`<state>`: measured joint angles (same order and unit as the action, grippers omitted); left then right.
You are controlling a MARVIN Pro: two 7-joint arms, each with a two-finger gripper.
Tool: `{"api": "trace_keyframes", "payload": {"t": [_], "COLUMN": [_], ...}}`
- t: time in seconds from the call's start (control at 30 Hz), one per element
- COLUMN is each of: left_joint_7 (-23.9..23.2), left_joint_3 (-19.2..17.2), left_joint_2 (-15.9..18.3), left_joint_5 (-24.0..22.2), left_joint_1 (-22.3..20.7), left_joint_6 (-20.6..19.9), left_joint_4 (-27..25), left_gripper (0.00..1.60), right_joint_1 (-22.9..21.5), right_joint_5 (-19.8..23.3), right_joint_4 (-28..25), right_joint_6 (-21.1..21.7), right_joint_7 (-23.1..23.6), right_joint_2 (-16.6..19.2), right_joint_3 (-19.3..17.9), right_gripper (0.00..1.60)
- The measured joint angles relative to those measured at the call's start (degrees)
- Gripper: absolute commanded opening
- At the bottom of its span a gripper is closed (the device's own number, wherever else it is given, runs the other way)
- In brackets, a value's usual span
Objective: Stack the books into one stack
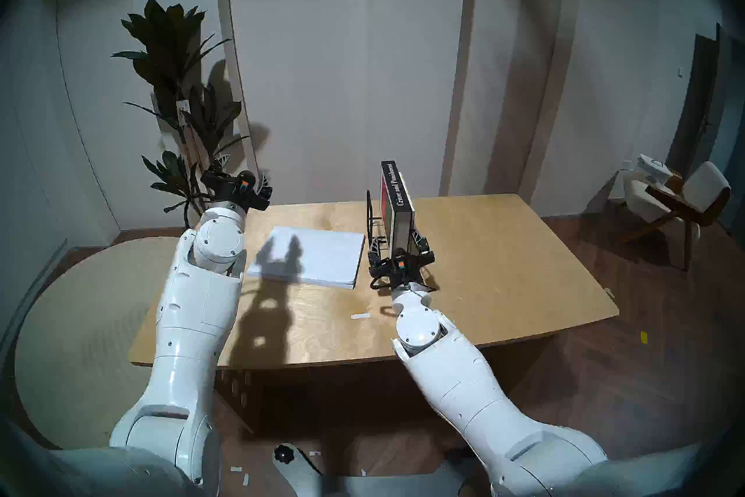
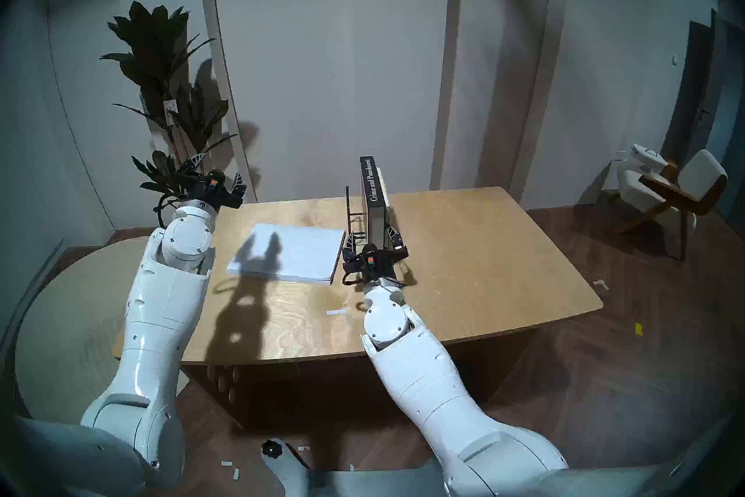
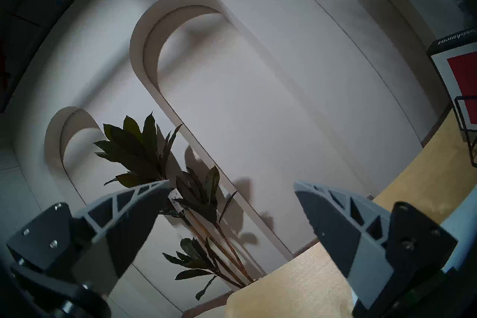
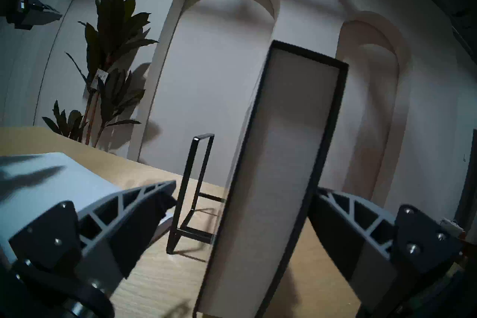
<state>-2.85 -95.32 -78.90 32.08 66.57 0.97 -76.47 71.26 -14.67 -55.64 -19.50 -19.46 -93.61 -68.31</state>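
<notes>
On the wooden table (image 1: 504,262), the black "Crime and Punishment" book (image 1: 397,209) is the thing to steer by: it stands upright in the black wire rack (image 1: 370,218), spine up with its white lettering readable from above, and its pale page edge faces the robot.

Nearest to me, in front of that book, a small white strip (image 1: 360,316) lies on the tabletop. Just beyond it the right gripper (image 1: 397,242) sits level at the book's near edge, its jaws spread wide with one finger on each side of the book. In the right wrist view there is a gap between the left finger and the book, so nothing is gripped.

To the left of the black book, just beside the rack, the large white book (image 1: 310,256) lies flat on the table, with an arm's shadow across its cover. I cannot see a blue book anywhere.

Further back and well to the left of the black book, the left gripper (image 1: 246,181) hangs raised over the table's far left corner, jaws wide and empty, pointing toward the leafy plant (image 1: 177,97) that stands against the white arched wall (image 1: 342,60). Far to the right of the book, off the table, a chair (image 1: 681,197) sits near the wall.
</notes>
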Motion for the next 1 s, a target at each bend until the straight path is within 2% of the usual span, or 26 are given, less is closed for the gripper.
{"api": "trace_keyframes", "payload": {"t": [0.23,0.27,0.3,0.33,0.37,0.6,0.77,0.83,0.9,0.93,1.0], "left_joint_7": [0.01,0.01,0.02,0.02,0.02,0.03,0.03,0.03,0.03,0.03,0.03], "left_joint_3": [0.01,0.01,0.01,0.01,0.01,0.01,0.01,0.01,0.01,0.01,0.01], "left_joint_2": [0.0,0.0,0.0,0.0,0.0,0.01,0.01,0.01,0.01,0.01,0.01], "left_joint_5": [0.01,0.01,0.01,0.01,0.01,0.02,0.02,0.02,0.02,0.02,0.02], "left_joint_1": [0.01,0.01,0.01,0.01,0.01,0.03,0.03,0.03,0.03,0.03,0.03], "left_joint_6": [0.01,0.01,0.01,0.01,0.01,0.02,0.02,0.02,0.02,0.02,0.02], "left_joint_4": [0.0,0.0,0.0,0.0,0.0,-0.01,-0.01,-0.01,-0.02,-0.02,-0.02], "left_gripper": [1.6,1.6,1.6,1.6,1.6,1.6,1.6,1.6,1.6,1.6,1.6], "right_joint_1": [-0.57,-0.7,-0.89,-1.0,-1.11,-1.54,-1.56,-1.55,-1.52,-1.51,-1.49], "right_joint_5": [0.27,0.37,0.55,0.66,0.8,1.6,1.81,1.81,1.62,1.57,1.39], "right_joint_4": [0.53,0.64,0.79,0.88,0.98,1.34,1.36,1.36,1.36,1.36,1.39], "right_joint_6": [0.92,1.0,1.08,1.11,1.12,1.15,1.14,1.14,1.14,1.14,1.14], "right_joint_7": [-0.48,-0.55,-0.61,-0.61,-0.61,0.02,0.16,0.09,-0.25,-0.32,-0.49], "right_joint_2": [-0.07,-0.06,-0.05,-0.04,-0.02,0.12,0.1,0.07,0.03,0.01,-0.03], "right_joint_3": [-0.93,-1.11,-1.35,-1.47,-1.62,-2.19,-2.32,-2.33,-2.33,-2.33,-2.33], "right_gripper": [1.6,1.44,1.37,0.92,0.79,0.64,0.64,0.55,0.22,0.0,0.0]}}
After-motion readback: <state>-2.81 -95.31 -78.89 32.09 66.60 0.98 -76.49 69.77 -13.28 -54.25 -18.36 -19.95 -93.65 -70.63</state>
